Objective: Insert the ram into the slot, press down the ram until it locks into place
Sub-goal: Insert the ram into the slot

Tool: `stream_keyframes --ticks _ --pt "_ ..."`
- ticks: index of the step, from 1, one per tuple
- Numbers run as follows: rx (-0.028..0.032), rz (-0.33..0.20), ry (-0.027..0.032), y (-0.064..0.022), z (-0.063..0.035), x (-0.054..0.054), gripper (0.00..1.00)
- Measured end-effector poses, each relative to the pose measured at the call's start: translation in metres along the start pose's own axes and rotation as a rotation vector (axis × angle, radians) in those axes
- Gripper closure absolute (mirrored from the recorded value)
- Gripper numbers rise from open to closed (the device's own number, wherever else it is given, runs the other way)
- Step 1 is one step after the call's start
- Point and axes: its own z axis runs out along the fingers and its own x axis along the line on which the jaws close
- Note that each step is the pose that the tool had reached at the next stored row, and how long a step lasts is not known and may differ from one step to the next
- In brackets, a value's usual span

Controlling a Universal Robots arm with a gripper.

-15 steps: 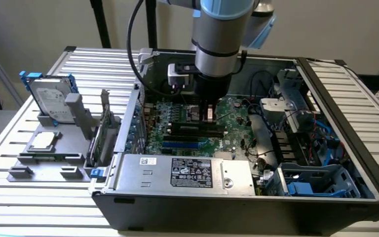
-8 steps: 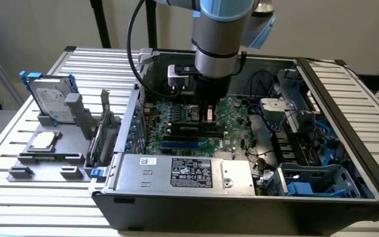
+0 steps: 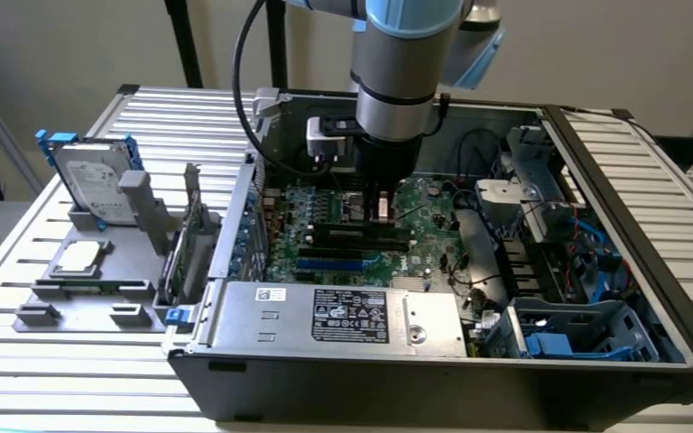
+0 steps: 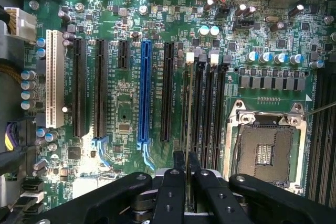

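The end effector (image 4: pixel 187 157) reached down into the open computer case (image 3: pixel 635 180), which lay on the slatted metal surface (image 3: pixel 69 370). Its 2 black fingers (image 4: pixel 178 182) were drawn close together and pinched the ram (image 4: pixel 188 108) between them. In the wrist view the ram appeared edge-on, as a thin line running away from the fingertips. It lay in line with the slot (image 4: pixel 190 64), the outermost of several parallel black memory sockets on the side toward the long blue socket (image 4: pixel 145 93). That slot's pale end clip showed at the far end of the ram. Whether the ram's lower edge was already seated in the slot could not be told.

The memory sockets sat between the blue socket and the square processor socket (image 4: pixel 265 150) on the green motherboard (image 4: pixel 121 145).

In the exterior view the end effector (image 3: pixel 379 209) stood upright over the middle of the board, just beyond the silver power supply (image 3: pixel 335 311). A hard drive (image 3: pixel 87 185) stood in a grey holder outside the case, toward the exterior view's left.
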Motion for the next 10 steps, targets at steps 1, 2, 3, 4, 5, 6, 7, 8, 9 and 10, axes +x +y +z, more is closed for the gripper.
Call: stream_keyframes --ticks 1,2,3,4,5,6,7,8,9,10 --pt "0.0000 0.000 0.0000 0.0000 0.0001 -0.0004 0.87" --pt "0.0000 0.000 0.0000 0.0000 0.0002 -0.0008 0.87" --pt "0.0000 0.000 0.0000 0.0000 0.0004 -0.0011 0.87" --pt "0.0001 0.000 0.0000 0.0000 0.0006 -0.0014 0.87" --pt "0.0001 0.000 0.0002 0.0000 0.0007 -0.0015 0.87" --pt "0.0000 0.000 0.0006 0.0000 0.0008 -0.0015 0.87" --pt "-0.0001 0.000 0.0010 0.0001 0.0010 -0.0015 0.87" --pt "-0.0001 0.000 0.0015 0.0002 0.0012 -0.0016 0.87" --pt "-0.0001 0.000 0.0022 0.0002 0.0014 -0.0016 0.87" --pt "-0.0001 0.000 0.0027 0.0003 0.0016 -0.0016 0.87"
